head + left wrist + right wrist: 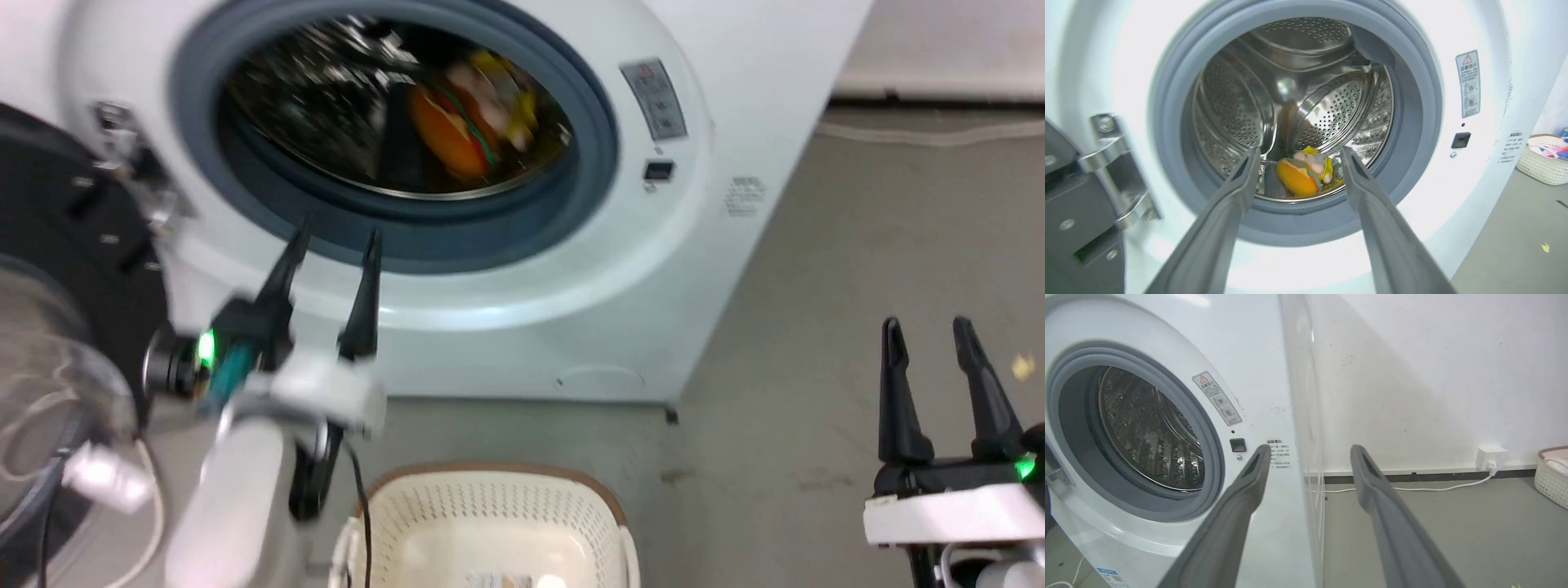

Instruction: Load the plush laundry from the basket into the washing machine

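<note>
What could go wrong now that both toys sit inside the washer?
The burger plush and the pink-and-yellow figure lie near the front lip of the drum, so they might tumble out or get pinched when the door shuts.
The left gripper, open, points at the grey seal close by; a careless move could snag the rubber.
The open door stands right beside that arm, which might knock it while pulling back.

The right gripper [1309, 451] is holding its 2 dark fingers wide apart, gripping nothing. Left of them, the washing machine [1257, 355] is showing its grey seal [1210, 433] and steel drum [1147, 428]. A white cable [1433, 488] is running from a wall socket [1491, 455] along the grey floor [1453, 539]. A cream perforated container [1551, 484] is sitting at the right edge.
</note>
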{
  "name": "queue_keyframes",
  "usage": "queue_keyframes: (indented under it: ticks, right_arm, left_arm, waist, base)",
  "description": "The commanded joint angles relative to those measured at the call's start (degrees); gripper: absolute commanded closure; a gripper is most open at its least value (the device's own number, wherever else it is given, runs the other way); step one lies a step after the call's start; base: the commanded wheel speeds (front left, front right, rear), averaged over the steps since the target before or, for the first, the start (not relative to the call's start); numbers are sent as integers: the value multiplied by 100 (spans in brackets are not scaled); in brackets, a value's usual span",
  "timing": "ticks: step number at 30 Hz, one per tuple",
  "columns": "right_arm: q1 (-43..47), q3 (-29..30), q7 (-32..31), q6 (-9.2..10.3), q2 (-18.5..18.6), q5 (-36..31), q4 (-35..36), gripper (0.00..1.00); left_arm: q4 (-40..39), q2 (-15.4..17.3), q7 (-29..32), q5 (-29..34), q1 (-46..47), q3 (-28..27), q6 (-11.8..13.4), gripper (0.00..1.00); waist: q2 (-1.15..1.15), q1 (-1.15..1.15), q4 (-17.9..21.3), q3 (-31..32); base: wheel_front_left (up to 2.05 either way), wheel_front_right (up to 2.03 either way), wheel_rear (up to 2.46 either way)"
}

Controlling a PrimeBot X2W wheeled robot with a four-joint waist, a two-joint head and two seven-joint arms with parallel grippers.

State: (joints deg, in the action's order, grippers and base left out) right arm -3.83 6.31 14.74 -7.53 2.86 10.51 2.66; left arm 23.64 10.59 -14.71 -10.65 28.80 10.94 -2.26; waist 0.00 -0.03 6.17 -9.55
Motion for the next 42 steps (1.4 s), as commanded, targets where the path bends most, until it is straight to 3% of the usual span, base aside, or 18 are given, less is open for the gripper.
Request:
queue_keyframes:
  ticks: [1, 6, 13, 30, 31, 42]
  right_arm:
    - [126, -9, 26, 4, 1, -39, 7, 0]
    - [372, -76, 26, 4, 1, -36, -14, 0]
    - [639, -174, 26, 4, 1, -18, -46, 0]
    - [924, -370, 26, 4, 1, -11, -202, 0]
    - [842, -360, 0, 0, 0, -36, -192, 100]
    - [808, -368, -79, -1, 0, -89, -195, 100]
  left_arm:
    - [-369, -45, -28, -43, -426, -113, 92, 0]
    - [-1378, -226, -28, -58, -1707, -348, 274, 0]
    - [-1811, -373, -29, 177, -2679, -191, 377, 0]
    - [-1244, -497, -29, 289, -2945, -233, 518, 0]
    - [-1246, -475, -4, 320, -2912, -230, 512, 100]
    - [-1301, -482, 81, 358, -2909, -270, 497, 100]
  waist:
    - [0, 3, -366, 466]
    - [0, 3, -447, 775]
    - [0, 3, -475, 938]
    - [0, 3, -481, 977]
    - [0, 3, -482, 978]
    - [0, 3, -489, 977]
  base:
    - [0, 0, 0]
    - [0, 0, 0]
    - [0, 0, 0]
    - [0, 0, 0]
    - [0, 0, 0]
    - [0, 0, 0]
